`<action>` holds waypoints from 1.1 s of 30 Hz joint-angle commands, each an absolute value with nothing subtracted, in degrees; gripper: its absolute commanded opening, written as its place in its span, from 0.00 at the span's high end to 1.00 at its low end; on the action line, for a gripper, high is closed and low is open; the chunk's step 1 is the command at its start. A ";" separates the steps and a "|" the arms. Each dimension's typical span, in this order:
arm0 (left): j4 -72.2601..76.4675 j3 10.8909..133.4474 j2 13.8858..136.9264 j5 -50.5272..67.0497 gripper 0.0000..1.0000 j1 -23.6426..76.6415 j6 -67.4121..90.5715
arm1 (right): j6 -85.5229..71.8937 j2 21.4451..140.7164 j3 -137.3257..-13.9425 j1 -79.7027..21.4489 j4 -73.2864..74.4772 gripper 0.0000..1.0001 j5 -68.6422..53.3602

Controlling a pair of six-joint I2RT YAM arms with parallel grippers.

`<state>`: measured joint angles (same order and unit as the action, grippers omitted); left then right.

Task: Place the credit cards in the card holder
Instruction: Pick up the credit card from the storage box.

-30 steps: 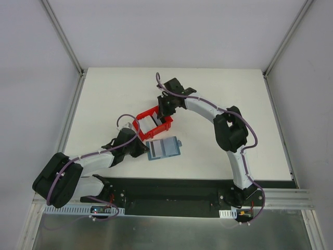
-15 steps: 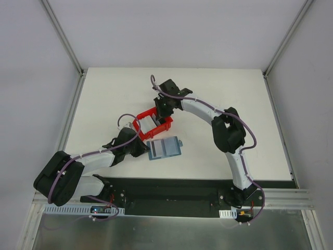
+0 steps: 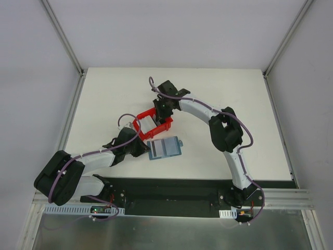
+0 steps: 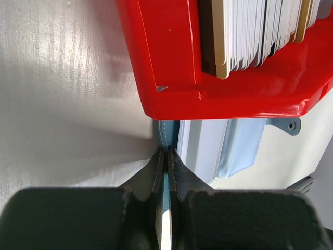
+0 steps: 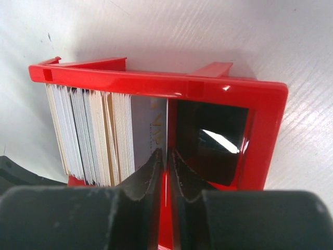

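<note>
The gripper (image 5: pixel 165 156) straddles one upright card (image 5: pixel 150 127) beside a stack of credit cards (image 5: pixel 88 135) in the red bin (image 5: pixel 156 83).

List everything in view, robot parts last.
table: one, white, under everything
bin: one, red, mid-table
cards: packed row, mostly white and cream, on edge in the bin
wallet: one, blue, open flat, beside the bin on its near side
left arm: one, white and black, jaws shut on the wallet's edge
right arm: one, white and black, jaws in the bin, either side of one card
</note>
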<state>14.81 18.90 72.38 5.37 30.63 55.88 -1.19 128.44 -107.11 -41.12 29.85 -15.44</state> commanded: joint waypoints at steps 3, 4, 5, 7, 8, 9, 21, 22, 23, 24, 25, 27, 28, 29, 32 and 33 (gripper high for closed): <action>6.77 17.31 74.71 4.04 1.00 30.15 52.73 | -0.44 129.20 -111.44 -41.75 31.46 0.87 -15.29; 6.77 17.31 74.62 4.04 1.00 30.15 52.73 | -0.44 129.37 -111.71 -41.75 31.73 0.87 -15.12; 6.85 17.31 74.62 3.96 1.00 30.15 52.73 | -0.44 129.72 -112.06 -41.84 31.99 0.86 -14.86; 6.86 17.14 74.53 3.96 1.00 30.15 52.91 | 1.04 130.34 -112.85 -41.84 33.04 0.85 -14.42; 6.86 17.05 74.53 4.04 1.00 30.15 52.82 | 1.23 130.52 -113.11 -41.92 33.57 0.85 -14.50; 6.86 17.05 74.62 4.04 1.00 30.15 52.82 | 1.40 130.52 -113.12 -41.92 33.57 0.85 -14.50; 6.94 17.05 74.44 4.31 1.00 30.06 52.65 | 2.11 131.49 -114.17 -42.45 34.54 0.96 -13.71; 6.94 16.96 74.53 4.39 1.00 30.06 52.65 | 2.11 131.22 -114.17 -42.54 34.37 0.98 -13.19; 6.86 16.88 74.44 4.39 1.00 30.06 52.65 | 2.20 130.87 -114.08 -42.45 34.37 0.99 -12.84; 6.94 16.88 74.36 4.57 1.00 30.06 52.65 | 2.28 130.17 -114.00 -42.45 33.93 1.00 -12.40; 6.94 16.87 74.36 4.66 1.00 30.06 52.65 | 2.46 129.38 -113.91 -42.45 33.84 1.00 -12.13; 6.94 16.79 74.36 4.83 1.00 30.06 52.39 | 2.55 127.19 -113.56 -42.36 33.40 1.00 -10.64; 6.94 16.79 74.27 5.10 1.00 30.06 52.12 | 2.81 125.52 -112.95 -42.36 32.70 0.99 -10.20; 6.94 16.79 74.18 5.27 1.00 30.06 51.42 | 2.81 123.25 -112.24 -42.10 32.00 1.00 -9.41; 6.94 16.96 73.92 5.80 1.00 30.06 49.49 | 2.46 117.97 -109.34 -41.22 29.19 1.00 -8.79; 6.94 16.88 73.74 6.24 1.00 30.06 48.79 | 2.37 116.56 -108.55 -40.96 28.48 1.00 -8.70</action>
